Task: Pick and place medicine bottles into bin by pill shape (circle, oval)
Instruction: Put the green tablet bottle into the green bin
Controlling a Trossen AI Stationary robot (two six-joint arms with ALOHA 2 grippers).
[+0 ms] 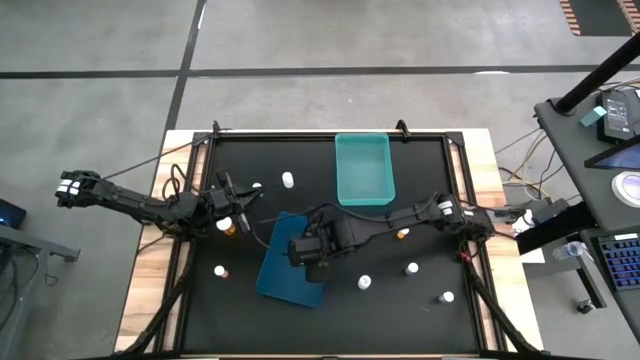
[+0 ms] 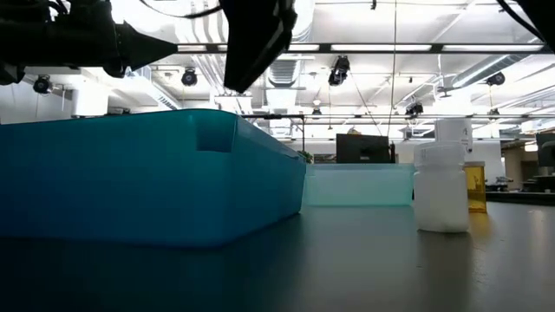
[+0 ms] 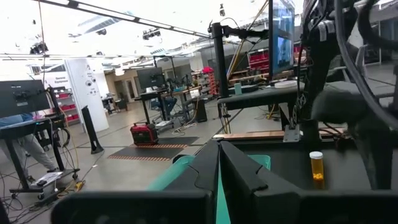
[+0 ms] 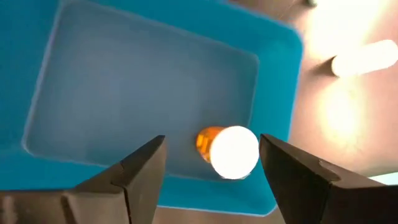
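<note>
My right gripper [image 1: 305,250] hangs open over the dark blue bin [image 1: 290,268]. In the right wrist view an amber bottle with a white cap [image 4: 227,150] shows inside the bin [image 4: 143,81], near one wall, below and between my open fingers, which stand apart from it. My left gripper [image 1: 228,205] is shut and empty at the table's left, pointing level toward the right; its wrist view shows an amber bottle [image 3: 316,167] standing on the table. Several small white-capped bottles stand on the black table, among them ones at the far side [image 1: 288,180] and the near right [image 1: 411,268].
A teal bin [image 1: 365,168] stands at the table's far middle. In the low view a white bottle [image 2: 444,186] stands in front of an amber one [image 2: 475,186], right of the blue bin [image 2: 147,173]. An amber bottle [image 1: 402,234] stands under the right arm.
</note>
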